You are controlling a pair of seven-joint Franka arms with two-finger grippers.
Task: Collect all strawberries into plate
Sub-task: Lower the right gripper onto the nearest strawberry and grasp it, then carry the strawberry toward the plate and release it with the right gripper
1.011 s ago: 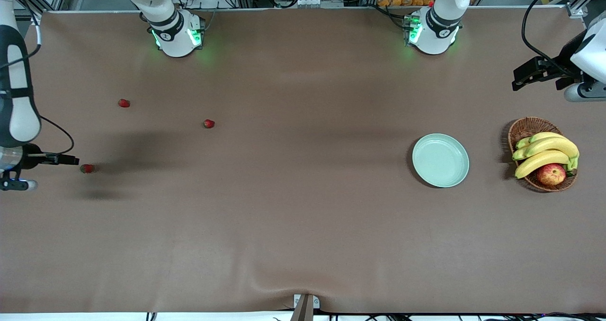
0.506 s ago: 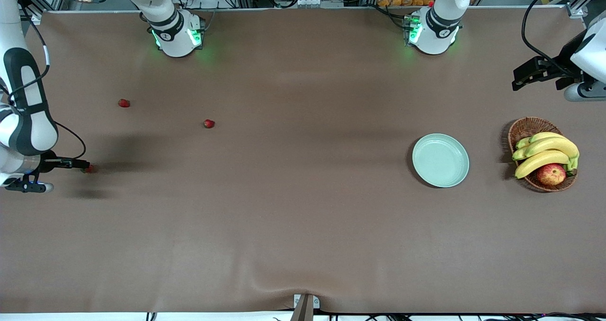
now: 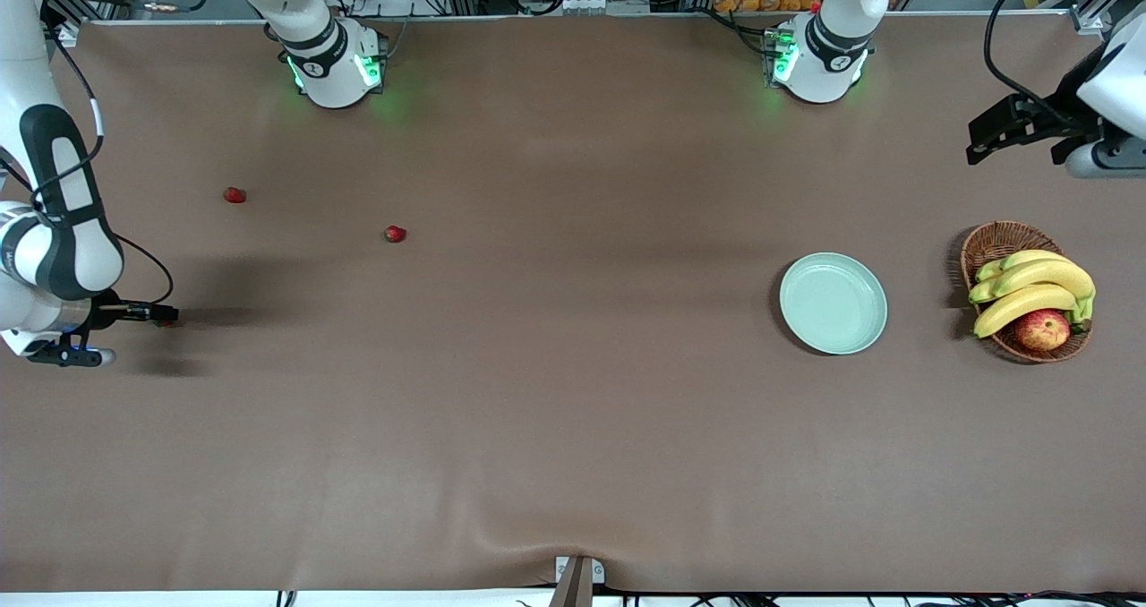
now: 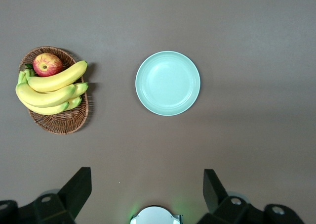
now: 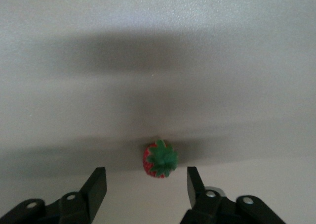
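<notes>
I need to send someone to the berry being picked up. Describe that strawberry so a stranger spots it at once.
Start at the right arm's end of the brown table, away from the plate. The strawberry lies between the open fingers of the right gripper. Unlike the two other strawberries, it lies nearest the front camera and has a gripper around it.

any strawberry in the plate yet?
No, the plate holds nothing in the front view; two strawberries lie on the table, and a third sits between the right gripper fingers.
</notes>
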